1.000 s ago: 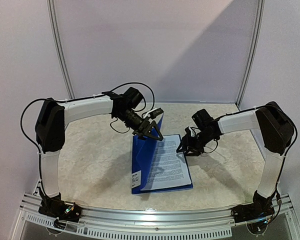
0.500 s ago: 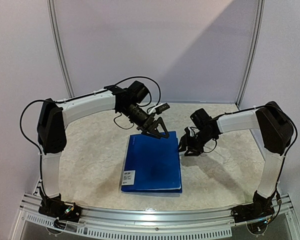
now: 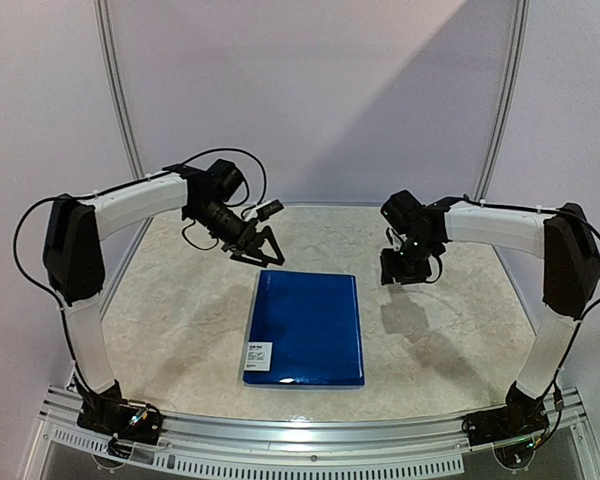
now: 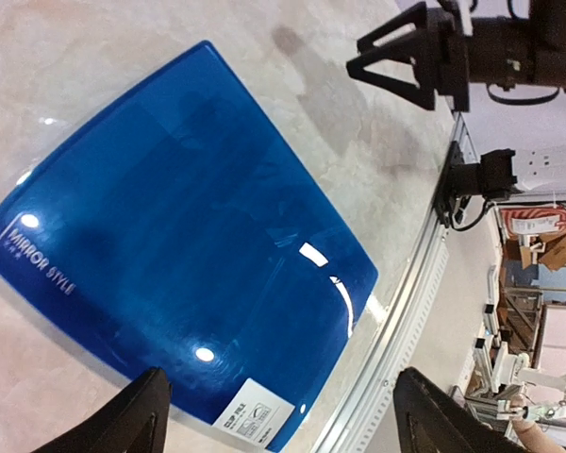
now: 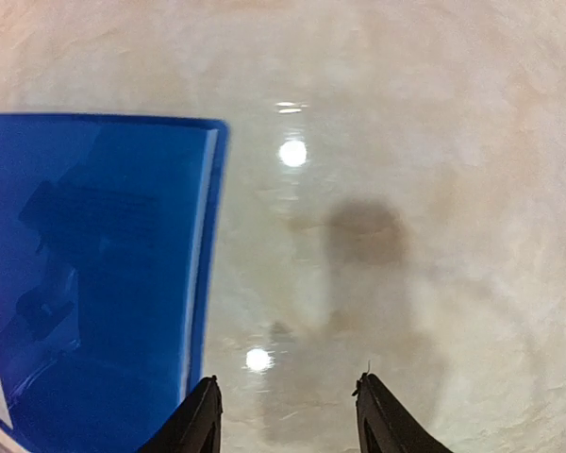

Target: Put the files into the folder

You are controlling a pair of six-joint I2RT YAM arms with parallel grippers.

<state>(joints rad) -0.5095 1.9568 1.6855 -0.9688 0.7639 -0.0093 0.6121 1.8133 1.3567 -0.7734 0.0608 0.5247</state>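
Observation:
The dark-blue folder (image 3: pixel 306 327) lies shut and flat on the table, its white label (image 3: pixel 260 355) at the near left corner. It also shows in the left wrist view (image 4: pixel 179 245) and in the right wrist view (image 5: pixel 85 283), where a thin white edge shows inside its open side. The files are otherwise hidden. My left gripper (image 3: pixel 257 250) is open and empty, in the air behind the folder's far left corner. My right gripper (image 3: pixel 405 272) is open and empty, above the table to the right of the folder's far right corner.
The beige marbled table top (image 3: pixel 450 330) has a metal rail (image 3: pixel 300 440) along its near edge. Pale walls with two upright metal poles (image 3: pixel 120 110) close the back. The right gripper (image 4: pixel 406 57) shows in the left wrist view.
The folder's cover has come down shut over the printed sheets. My left gripper let go and drew back to the left. My right gripper rose and drew back a little.

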